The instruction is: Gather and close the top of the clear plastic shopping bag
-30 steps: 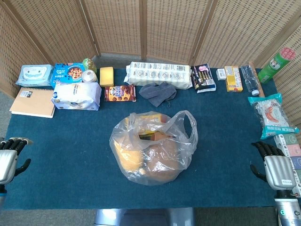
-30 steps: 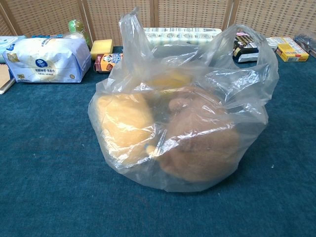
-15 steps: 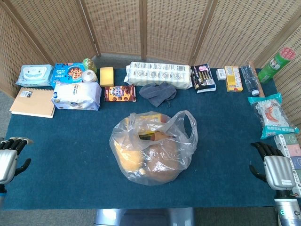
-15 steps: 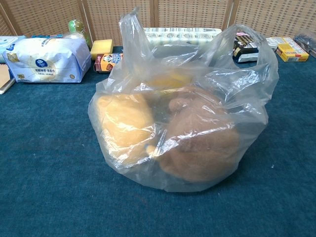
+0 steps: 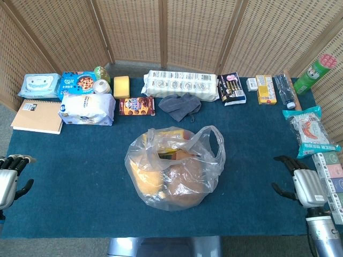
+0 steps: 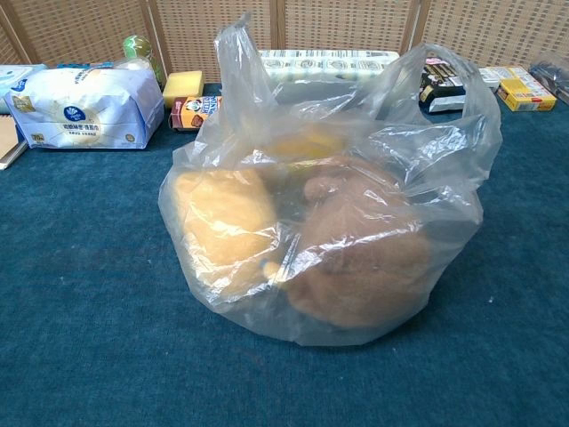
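The bag (image 5: 174,167) sits mid-frame on the counter (image 5: 80,176); a row of packages (image 5: 181,84) lies behind it, hands at lower corners.

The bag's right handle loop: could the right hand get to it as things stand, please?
Probably yes. The right hand is open at the table's right edge, and only bare blue cloth lies between it and the clear plastic bag, whose handle loop stands up free.

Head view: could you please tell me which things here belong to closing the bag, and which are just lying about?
Belonging to the job:
clear plastic bag, top open
left hand
right hand

Just lying about:
notebook
grey cloth
long white pack
yellow sponge
green can
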